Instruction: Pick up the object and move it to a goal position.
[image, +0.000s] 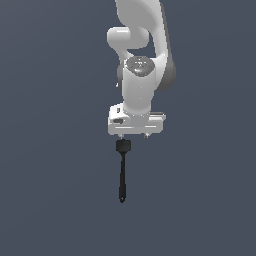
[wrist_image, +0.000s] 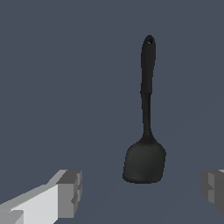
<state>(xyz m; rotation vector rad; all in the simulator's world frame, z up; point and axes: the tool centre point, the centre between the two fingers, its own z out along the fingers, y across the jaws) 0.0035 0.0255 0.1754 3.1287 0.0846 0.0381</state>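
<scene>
The gripper (wrist_image: 140, 192) hangs wide open (fingers (wrist_image: 70, 192) touching nothing) above the black spatula (wrist_image: 146, 131), whose head lies between them.

arm (image: 142, 60): its upper links run off the exterior view's top edge, so we cannot see the base.
end effector (image: 134, 136): in the exterior view we see only two tiny finger stubs under the hand, too small for us to judge the gap.
fingers (wrist_image: 70, 192): in the wrist view both are cut by the picture's edges, one at the corner, one at the side.
utensil (image: 122, 170): its head's shape is too small to read in the exterior view.
</scene>
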